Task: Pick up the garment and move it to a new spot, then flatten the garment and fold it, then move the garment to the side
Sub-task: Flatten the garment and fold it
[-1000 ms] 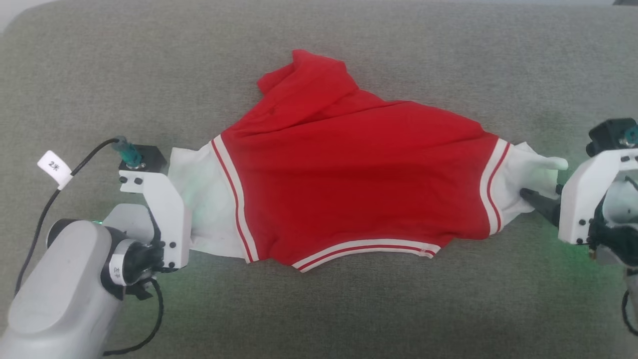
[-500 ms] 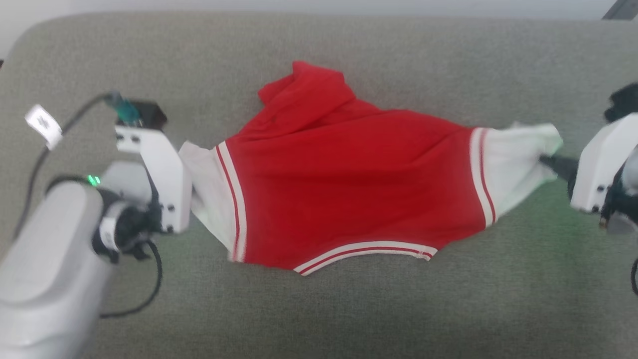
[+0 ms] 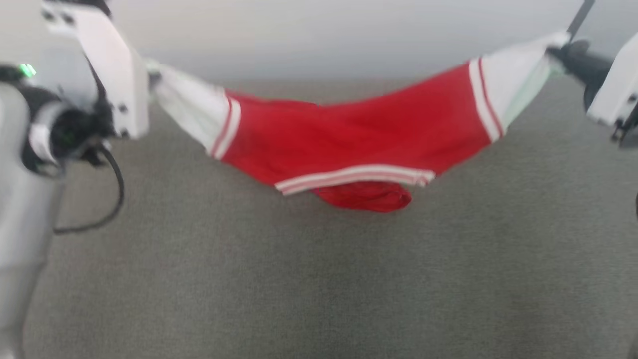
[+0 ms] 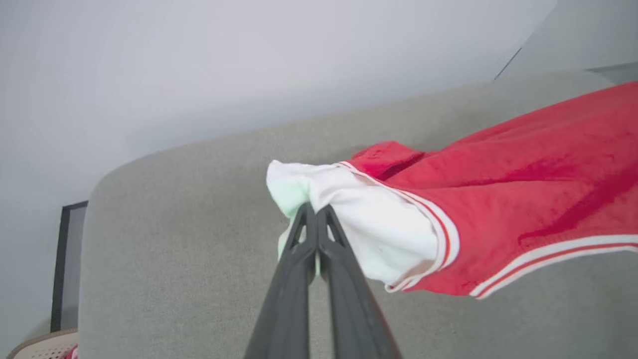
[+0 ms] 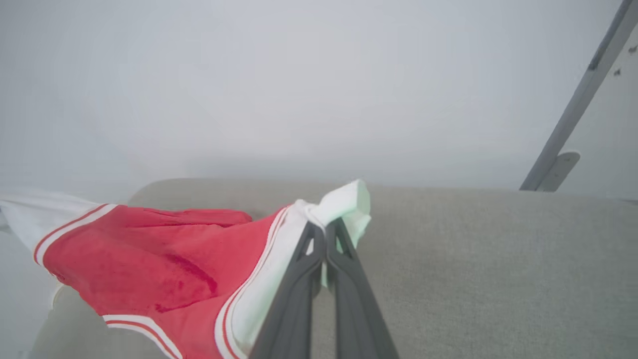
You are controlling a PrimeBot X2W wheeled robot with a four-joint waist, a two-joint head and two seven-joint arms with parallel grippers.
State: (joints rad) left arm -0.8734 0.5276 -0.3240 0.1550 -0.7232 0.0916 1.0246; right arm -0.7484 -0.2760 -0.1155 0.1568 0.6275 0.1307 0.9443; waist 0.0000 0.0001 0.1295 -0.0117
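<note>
**Head view.** The garment (image 3: pixel 349 144) is slung like a hammock between the two claws. The left claw (image 3: pixel 152 77) holds its end at 10 o'clock and the right claw (image 3: pixel 553 50) holds the other end at 2 o'clock. The middle sags toward 6 o'clock over the grey cushion (image 3: pixel 319 299). A loose red fold droops below the striped hem band (image 3: pixel 354 175). The frame is blurred, so I cannot tell whether that fold touches the cushion.

Judgement: gripping the two opposite ends spreads the cloth by its own weight, which suits carrying it to a new spot and laying it flat there.

**Left wrist view.** The left claw (image 4: pixel 315 212) is pinched shut on the bunched white end panel (image 4: pixel 379 224). No gap shows between the fingers. The red body runs off toward 3 o'clock and is taut along its top edge.

**Right wrist view.** The right claw (image 5: pixel 324 227) is likewise closed tight on a gathered tuft of white fabric. The garment trails toward 8 o'clock, with the cushion beneath it and a pale wall (image 5: pixel 249 75) behind.

Judgement: both grips are small pinches near the cloth's edge, so a sharp pull could slip a corner free.
</note>
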